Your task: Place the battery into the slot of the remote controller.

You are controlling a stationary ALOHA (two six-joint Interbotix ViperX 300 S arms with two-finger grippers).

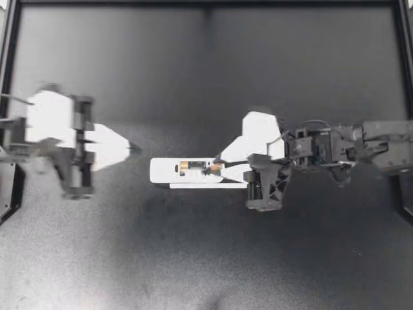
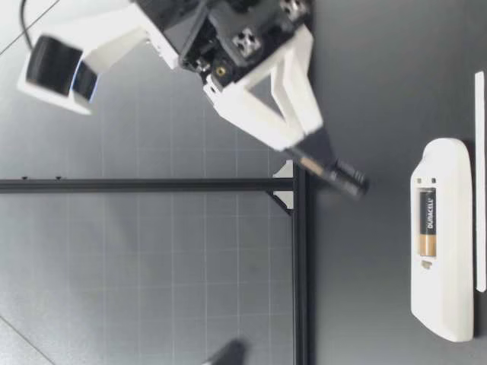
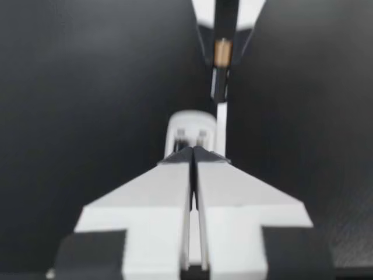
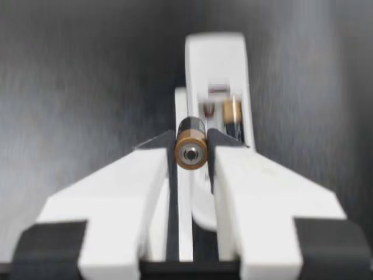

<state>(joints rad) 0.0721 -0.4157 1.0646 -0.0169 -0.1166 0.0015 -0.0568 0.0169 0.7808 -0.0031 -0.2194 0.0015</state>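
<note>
The dark matte table carries everything you need to check, and both arms are over it. The left gripper sits toward the table's left edge, well apart from the work. Its white fingers are pressed together with nothing between them, as the left wrist view shows plainly. The right gripper reaches in from the table's right edge to about the middle, pinching the loose black-and-copper cylindrical battery from both sides. In the right wrist view you see that battery end-on, clamped at the fingertips. The long white plastic remote controller lies flat near the table's middle, its length running between the left and right edges and its open compartment facing up. A thin white flat strip lies just beside the remote's long side that faces the table's front edge. In the low view the right gripper holds its battery tilted, dark end down. The battery is raised off the table and clear of the remote. A second black-and-copper battery already lies seated in the compartment, clear in the low view. The bay alongside it looks open from the right wrist.
</note>
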